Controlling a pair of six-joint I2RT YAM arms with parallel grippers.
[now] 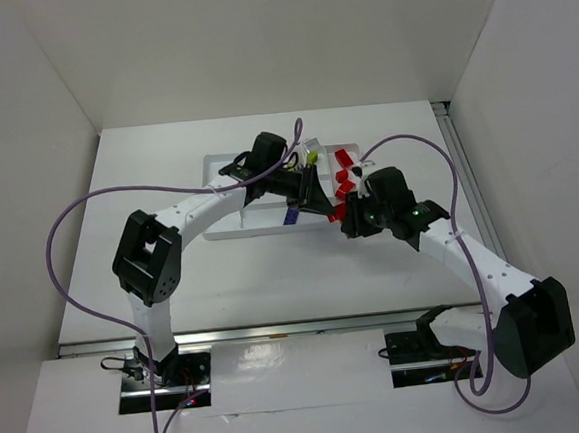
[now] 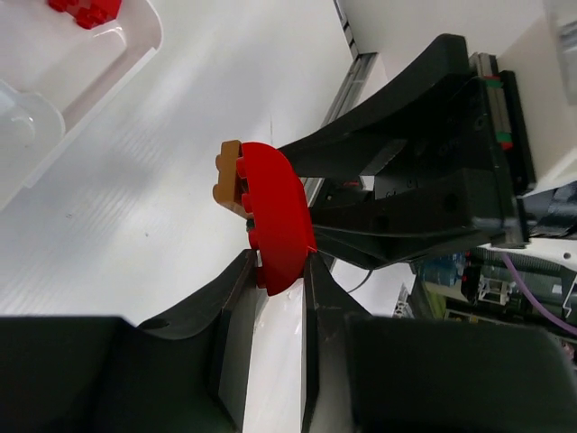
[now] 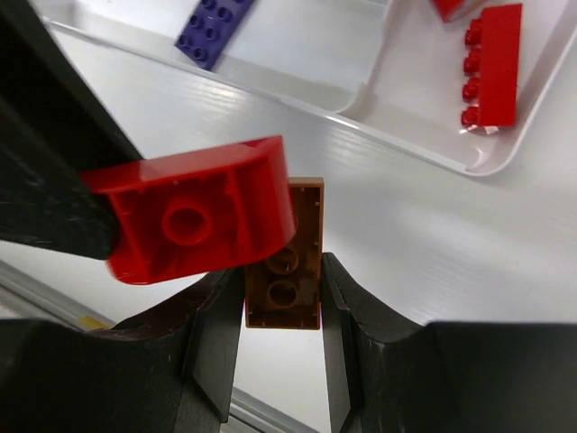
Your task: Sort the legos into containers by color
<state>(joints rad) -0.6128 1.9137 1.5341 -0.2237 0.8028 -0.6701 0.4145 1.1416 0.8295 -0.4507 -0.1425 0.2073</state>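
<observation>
A red curved lego and an orange-brown lego are stuck together, held just in front of the white tray. My left gripper is shut on the red curved lego, which also shows in the right wrist view. My right gripper is shut on the orange-brown lego, which also shows in the left wrist view. In the top view the left gripper and the right gripper meet at the pair. A dark blue lego lies in one compartment and red legos in another.
A lime green lego sits in a far compartment of the tray. The tray's rounded near corner is close behind the held pair. A metal rail runs along the table's right edge. Purple cables loop over both arms.
</observation>
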